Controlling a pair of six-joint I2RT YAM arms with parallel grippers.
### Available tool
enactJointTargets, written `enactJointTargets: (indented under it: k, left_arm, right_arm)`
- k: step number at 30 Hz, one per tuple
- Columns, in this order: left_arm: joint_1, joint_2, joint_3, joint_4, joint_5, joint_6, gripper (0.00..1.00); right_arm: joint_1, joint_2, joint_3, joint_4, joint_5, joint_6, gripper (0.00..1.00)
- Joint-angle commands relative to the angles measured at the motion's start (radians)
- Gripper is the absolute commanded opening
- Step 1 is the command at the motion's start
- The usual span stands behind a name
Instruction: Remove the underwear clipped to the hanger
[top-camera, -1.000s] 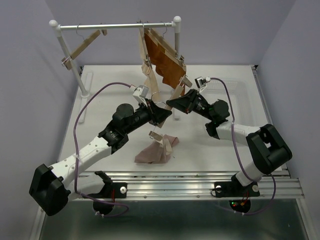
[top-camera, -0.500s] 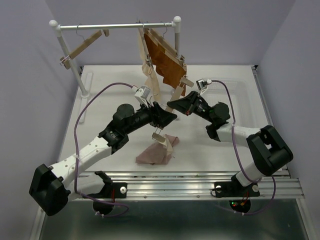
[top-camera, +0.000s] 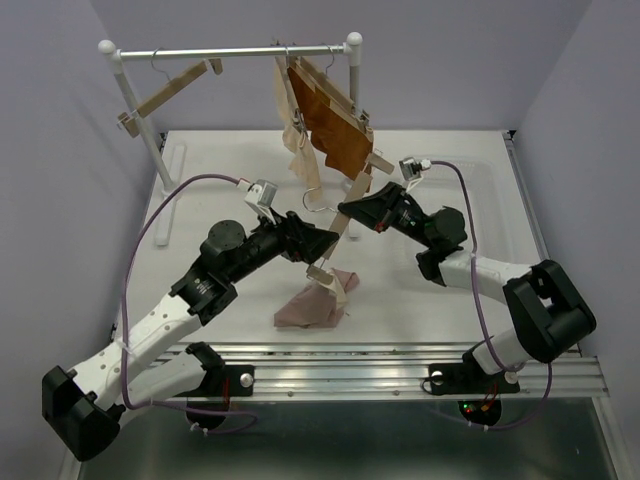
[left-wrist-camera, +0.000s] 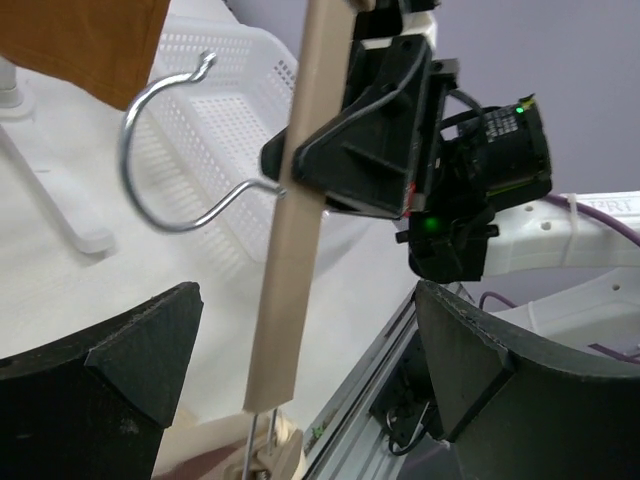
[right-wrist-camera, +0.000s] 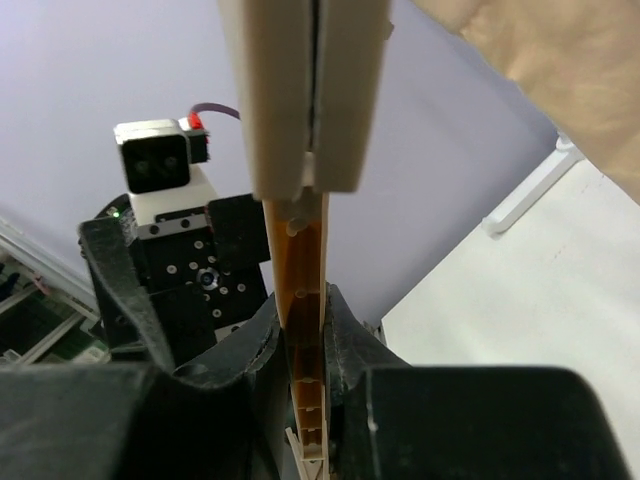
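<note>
My right gripper (top-camera: 350, 212) (right-wrist-camera: 305, 340) is shut on the bar of a tilted wooden hanger (top-camera: 338, 235) (left-wrist-camera: 300, 200) held off the rail. The hanger's wire hook (left-wrist-camera: 170, 150) points left. Its lower clip (top-camera: 320, 272) meets the pale pink underwear (top-camera: 312, 305), which hangs from it. My left gripper (top-camera: 318, 240) (left-wrist-camera: 300, 400) is open, with one finger on each side of the bar and neither touching it. Cream-beige underwear (top-camera: 300, 150) and orange-brown underwear (top-camera: 330, 125) hang from hangers on the rail.
The metal rail (top-camera: 230, 52) on white posts stands at the back and carries an empty wooden hanger (top-camera: 165, 90) on its left. A white slotted basket (top-camera: 490, 190) (left-wrist-camera: 230, 120) sits on the right of the table. An aluminium frame (top-camera: 400, 365) runs along the near edge.
My left gripper has opened wide, and its arm has drawn back slightly to the left, with its fingers still on each side of the hanger bar. The right gripper keeps hold of the hanger bar, shifted slightly right.
</note>
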Motion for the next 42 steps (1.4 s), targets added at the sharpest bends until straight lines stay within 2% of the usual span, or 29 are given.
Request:
enactJointTargets:
  k: [1, 7, 11, 18, 35, 42]
  left_arm:
    - [0.012, -0.066, -0.035, -0.057, -0.044, 0.015, 0.99]
    - [0.036, -0.133, -0.093, -0.070, -0.052, -0.035, 0.99]
    - [0.045, -0.152, -0.113, -0.029, 0.017, -0.043, 0.99]
    - [0.049, -0.143, -0.116, 0.000, 0.109, -0.046, 0.99]
    - [0.050, -0.135, -0.119, 0.034, 0.146, -0.066, 0.98]
    - [0.050, -0.147, -0.116, 0.009, 0.122, -0.062, 0.78]
  right_arm:
    - [-0.002, -0.081, 0.016, 0.105, 0.022, -0.076, 0.01]
    - [-0.011, -0.147, 0.037, 0.016, 0.038, -0.120, 0.01]
    - [-0.020, -0.155, 0.063, -0.024, 0.052, -0.153, 0.01]
    - [-0.020, -0.105, 0.137, -0.009, 0.024, -0.142, 0.01]
    - [-0.020, -0.006, 0.229, -0.052, 0.003, -0.162, 0.01]
    - [-0.029, -0.008, 0.217, -0.104, 0.039, -0.176, 0.01]
